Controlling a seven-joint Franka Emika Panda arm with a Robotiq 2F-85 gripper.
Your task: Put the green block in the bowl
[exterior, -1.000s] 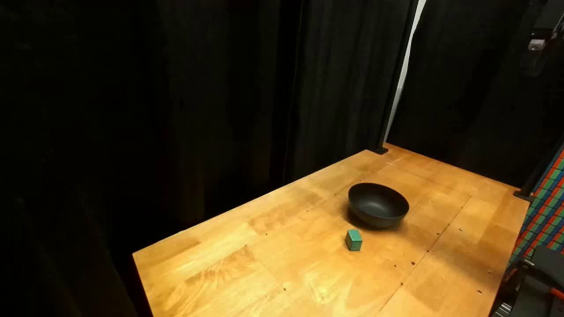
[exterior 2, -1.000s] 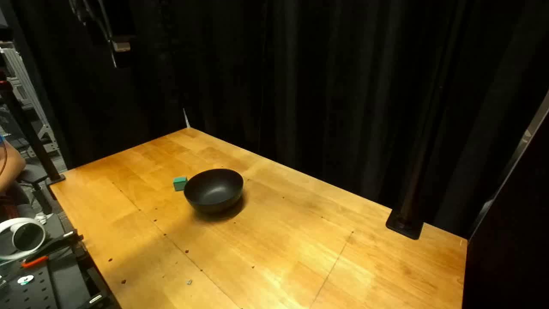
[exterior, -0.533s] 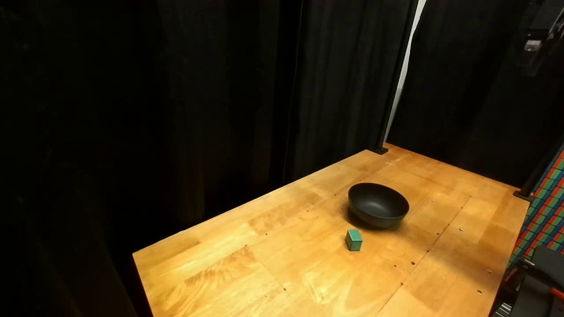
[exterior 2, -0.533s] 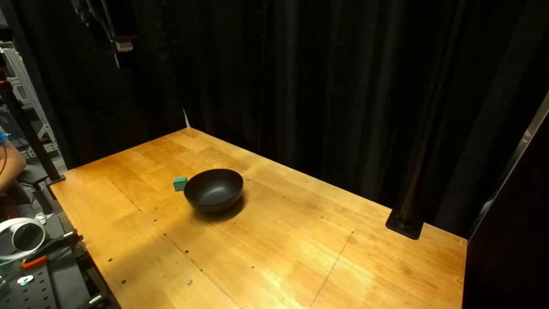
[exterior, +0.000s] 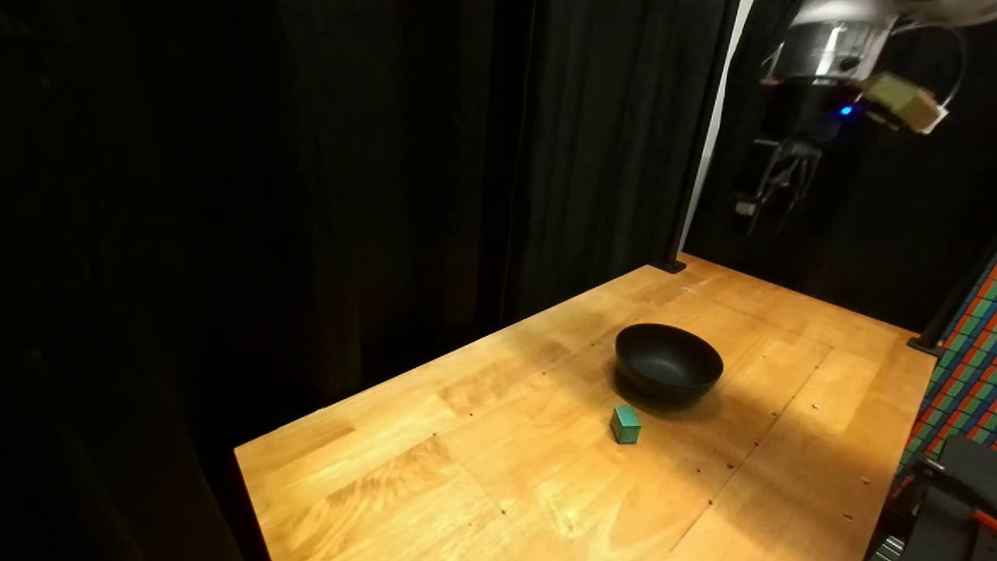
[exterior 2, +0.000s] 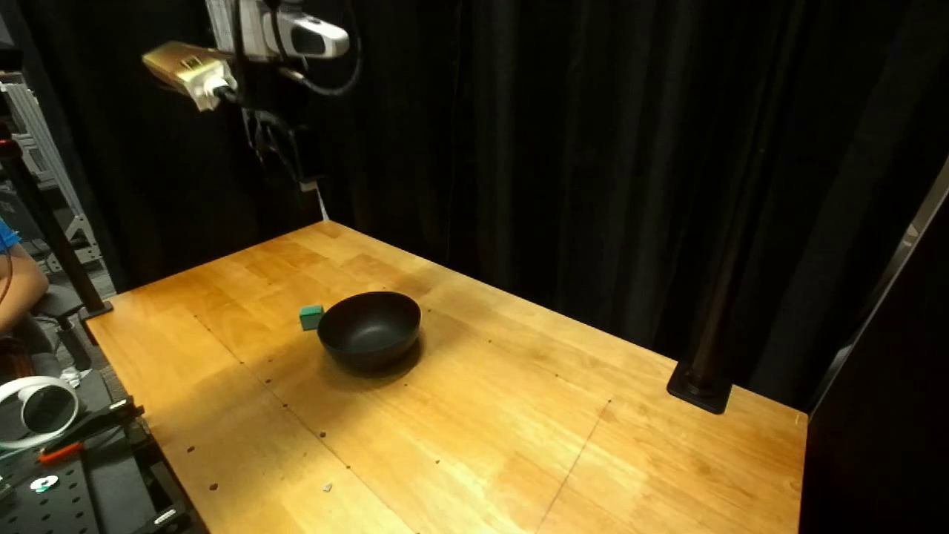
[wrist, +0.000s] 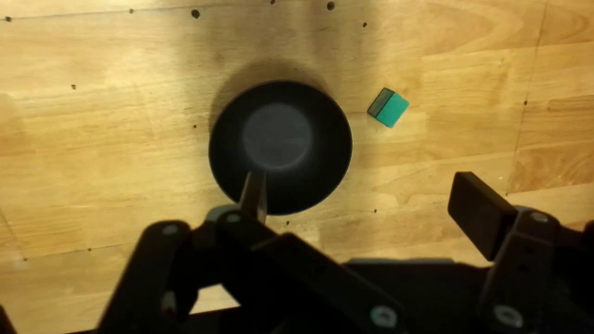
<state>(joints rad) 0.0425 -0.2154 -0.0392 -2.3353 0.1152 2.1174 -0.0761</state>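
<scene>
The green block is a small cube resting on the wooden table, close beside the bowl. The bowl is round, black and empty inside. Both also show in an exterior view, the block partly behind the bowl. My gripper hangs high above the table, on the far side of the bowl there; it also shows dark against the curtain. In the wrist view my gripper is open and empty, fingers wide apart. The bowl lies beyond the left finger, the block beyond the gap, slightly turned.
The wooden table has black curtains behind it. Dark posts stand at its edges, one on a base plate. A cart with tools and a white roll stands beside it. A person's arm shows at the edge.
The arm has come down and inward over the table; its wrist and gripper now show much more in both exterior views. Its shadow falls around the bowl. Block and bowl have not moved.
</scene>
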